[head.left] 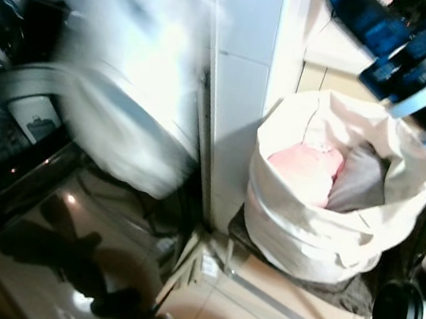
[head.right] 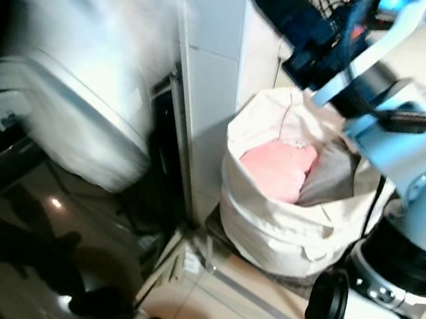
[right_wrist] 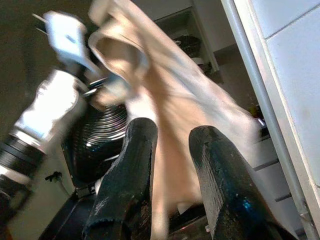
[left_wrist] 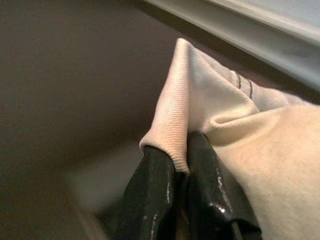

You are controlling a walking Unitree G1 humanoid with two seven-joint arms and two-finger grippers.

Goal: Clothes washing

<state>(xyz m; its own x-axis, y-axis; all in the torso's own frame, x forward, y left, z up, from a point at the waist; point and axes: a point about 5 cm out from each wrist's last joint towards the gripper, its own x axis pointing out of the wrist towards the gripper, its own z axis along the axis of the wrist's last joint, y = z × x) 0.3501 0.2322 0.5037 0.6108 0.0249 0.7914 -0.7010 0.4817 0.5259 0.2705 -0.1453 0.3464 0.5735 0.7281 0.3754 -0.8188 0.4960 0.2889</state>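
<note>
White tiled wall [head.left: 238, 92] and pale floor frame the scene. Left claw [left_wrist: 181, 160] pinches a fold of cream cloth [left_wrist: 240, 130] tight between its fingers. Right claw [right_wrist: 172, 165], fingers parted and holding nothing, points at the cloth hanging beyond it. Below the right arm [head.right: 413, 148], a white bag [head.left: 329, 239] holds pink [head.left: 307, 169] and grey [head.left: 361, 180] laundry.

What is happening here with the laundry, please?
The robot's left end effector is shut on a cream garment, which hangs blurred beside the tiled wall. The right end effector is open next to it. A white laundry bag with pink and grey clothes waits on a low stool.
</note>
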